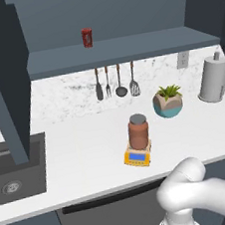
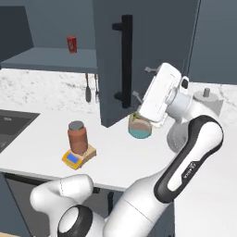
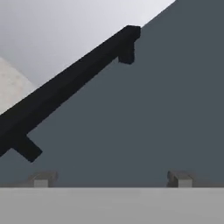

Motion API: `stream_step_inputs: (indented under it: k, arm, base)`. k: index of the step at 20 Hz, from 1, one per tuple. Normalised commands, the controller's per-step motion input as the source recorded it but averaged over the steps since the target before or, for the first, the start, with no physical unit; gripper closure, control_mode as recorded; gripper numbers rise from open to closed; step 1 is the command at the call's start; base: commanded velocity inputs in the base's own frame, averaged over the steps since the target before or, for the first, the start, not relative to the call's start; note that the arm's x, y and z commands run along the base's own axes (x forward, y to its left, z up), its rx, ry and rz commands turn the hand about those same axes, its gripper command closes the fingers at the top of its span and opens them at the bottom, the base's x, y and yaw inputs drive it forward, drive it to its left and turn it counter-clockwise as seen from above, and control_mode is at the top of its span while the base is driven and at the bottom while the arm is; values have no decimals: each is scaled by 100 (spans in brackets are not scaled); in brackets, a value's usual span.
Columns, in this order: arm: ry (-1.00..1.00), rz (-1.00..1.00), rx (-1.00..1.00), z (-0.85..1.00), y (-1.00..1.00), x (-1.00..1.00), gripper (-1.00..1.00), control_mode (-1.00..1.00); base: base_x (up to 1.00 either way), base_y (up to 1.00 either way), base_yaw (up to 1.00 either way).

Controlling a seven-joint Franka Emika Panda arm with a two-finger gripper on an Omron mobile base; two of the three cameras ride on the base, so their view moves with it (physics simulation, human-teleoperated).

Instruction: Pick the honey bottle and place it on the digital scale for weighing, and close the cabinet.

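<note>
The honey bottle (image 1: 138, 131) (image 2: 77, 137), a reddish-brown jar with a grey lid, stands upright on the orange-yellow digital scale (image 1: 138, 156) (image 2: 74, 159) on the white counter. The slate-blue wall cabinet stands open, its right door (image 2: 148, 51) swung out over the counter with a long black bar handle (image 2: 125, 60) (image 3: 70, 83). My gripper (image 2: 142, 82) (image 3: 110, 179) is open and empty, pointing at the door's face just right of the handle. Its fingertips (image 3: 41, 179) are close to the panel; I cannot tell whether they touch it.
A small red can (image 1: 87, 37) (image 2: 71, 44) sits on the cabinet shelf, and the left door (image 1: 5, 83) is open too. A potted plant (image 1: 168, 101), a paper towel roll (image 1: 213, 78), hanging utensils (image 1: 115, 81) and a sink (image 1: 11, 170) line the counter.
</note>
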Motion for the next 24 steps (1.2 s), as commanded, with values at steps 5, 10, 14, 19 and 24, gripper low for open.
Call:
stream_step_inputs:
  k: [5, 10, 14, 19, 24]
  arm:
    - [19, -16, -45, -22, 100, 41, -100, -100]
    - [13, -40, -34, -12, 100, 73, -100, -100]
    - [1, -45, -31, -16, 100, 99, -100, -100]
    - [0, -47, -25, -24, 95, 99, -100, -100]
    - [0, -39, -19, -33, 77, 100, -100, -100]
  base:
    - [0, 0, 0]
    - [0, 0, 0]
    - [0, 0, 0]
    - [0, 0, 0]
    - [0, 0, 0]
